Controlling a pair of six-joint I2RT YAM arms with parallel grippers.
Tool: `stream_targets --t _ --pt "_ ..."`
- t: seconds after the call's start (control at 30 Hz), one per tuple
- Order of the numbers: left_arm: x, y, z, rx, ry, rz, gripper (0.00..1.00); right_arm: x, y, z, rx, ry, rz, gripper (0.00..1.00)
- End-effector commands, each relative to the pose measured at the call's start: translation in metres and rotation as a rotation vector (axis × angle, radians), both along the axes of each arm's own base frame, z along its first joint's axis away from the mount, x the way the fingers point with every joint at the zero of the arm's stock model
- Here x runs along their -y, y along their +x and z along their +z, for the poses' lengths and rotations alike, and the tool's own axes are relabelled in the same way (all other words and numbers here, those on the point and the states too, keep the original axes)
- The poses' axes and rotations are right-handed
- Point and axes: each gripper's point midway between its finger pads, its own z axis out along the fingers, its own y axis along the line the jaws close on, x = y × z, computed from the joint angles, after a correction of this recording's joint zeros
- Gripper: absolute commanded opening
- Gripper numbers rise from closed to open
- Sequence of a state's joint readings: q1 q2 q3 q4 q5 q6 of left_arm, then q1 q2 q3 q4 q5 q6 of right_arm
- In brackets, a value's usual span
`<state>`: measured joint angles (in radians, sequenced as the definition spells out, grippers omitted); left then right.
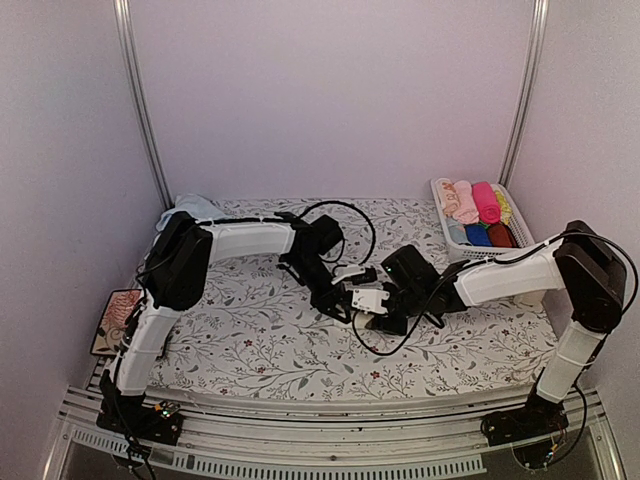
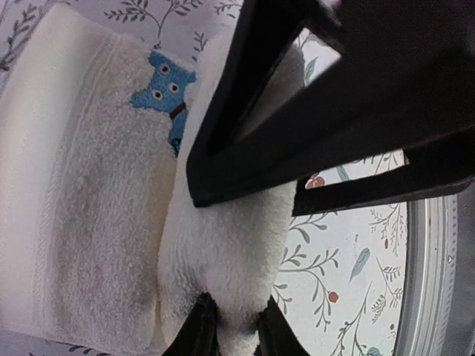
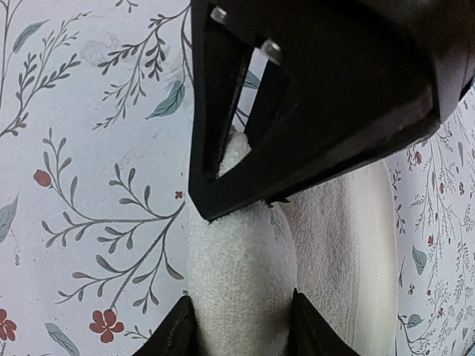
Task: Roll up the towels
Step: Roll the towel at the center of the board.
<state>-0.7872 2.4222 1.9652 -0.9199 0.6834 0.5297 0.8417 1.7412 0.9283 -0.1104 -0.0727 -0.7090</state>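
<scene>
A cream towel with a small blue bear patch lies mid-table, partly rolled. In the left wrist view its flat part spreads to the left, and the roll runs up the middle. My left gripper is part open around the near end of that roll. My right gripper faces it from the other end, and its fingers press both sides of the roll. The two grippers meet over the towel in the top view, left gripper and right gripper. A light blue towel lies bunched at the back left.
A white basket at the back right holds several rolled cloths in pink, blue and maroon. A patterned flat object sits at the left edge. Black cables loop over the floral tablecloth near both wrists.
</scene>
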Motion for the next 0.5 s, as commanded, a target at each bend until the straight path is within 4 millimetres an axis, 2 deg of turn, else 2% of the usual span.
stream_targets --t 0.0,0.13,0.23,0.4,0.47 --pt "-0.02 -0.007 -0.029 -0.082 0.104 0.023 0.2 -0.004 -0.003 -0.004 -0.017 -0.009 0.006 0.37" --pt "-0.023 -0.002 -0.028 -0.059 0.113 0.034 0.29 -0.004 -0.003 -0.012 -0.055 -0.029 -0.021 0.28" --pt "-0.028 0.003 -0.02 -0.018 0.115 0.045 0.42 -0.003 -0.006 -0.017 -0.09 -0.035 -0.037 0.25" --pt "-0.051 0.021 0.005 0.067 0.105 0.096 0.63 -0.001 -0.015 -0.02 -0.178 -0.01 -0.053 0.23" --pt "-0.062 0.031 0.025 0.135 0.087 0.129 0.69 -0.001 -0.019 -0.019 -0.228 0.015 -0.061 0.23"
